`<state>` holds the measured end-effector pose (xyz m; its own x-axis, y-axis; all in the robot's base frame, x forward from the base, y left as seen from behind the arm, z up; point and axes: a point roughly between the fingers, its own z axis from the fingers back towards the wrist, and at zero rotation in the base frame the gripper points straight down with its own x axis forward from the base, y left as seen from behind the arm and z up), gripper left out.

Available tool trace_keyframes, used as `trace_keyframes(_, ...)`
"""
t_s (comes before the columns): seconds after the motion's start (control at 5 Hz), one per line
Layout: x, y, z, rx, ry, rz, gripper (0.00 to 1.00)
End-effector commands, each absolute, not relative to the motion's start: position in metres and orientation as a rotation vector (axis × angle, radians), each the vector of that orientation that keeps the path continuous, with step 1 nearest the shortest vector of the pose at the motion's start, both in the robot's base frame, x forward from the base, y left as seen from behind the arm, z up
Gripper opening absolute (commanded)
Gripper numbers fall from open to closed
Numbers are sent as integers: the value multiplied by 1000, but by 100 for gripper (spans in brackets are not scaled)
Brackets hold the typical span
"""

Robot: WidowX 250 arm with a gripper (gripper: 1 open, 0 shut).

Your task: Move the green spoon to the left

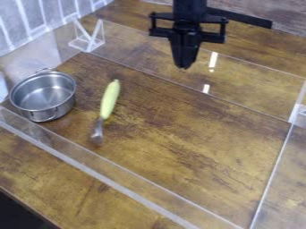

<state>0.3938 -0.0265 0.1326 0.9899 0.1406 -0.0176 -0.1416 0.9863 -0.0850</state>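
The green spoon (106, 103) lies on the wooden table just right of the steel bowl. Its yellow-green handle points away from me and its small metal end points toward the front edge; it looks blurred. My gripper (183, 63) hangs well above the table at the back centre, far to the right of the spoon. Its fingers are pressed together in a point, shut, with nothing between them.
A round steel bowl (42, 94) stands at the left edge. A clear acrylic stand (86, 36) sits at the back left. Low clear acrylic walls (131, 192) border the work area. Pale streaks of glare (213, 61) lie on the wood under the gripper.
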Motion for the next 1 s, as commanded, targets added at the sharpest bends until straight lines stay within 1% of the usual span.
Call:
trace_keyframes(0.0,383,-8,180,-94,-114,166,0)
trace_keyframes(0.2,379,-1,169,-79,-101,181,100)
trace_keyframes(0.4,370,12,163,-58,-96,216,100)
trace_keyframes(0.8,362,13,137,-33,-24,234,100)
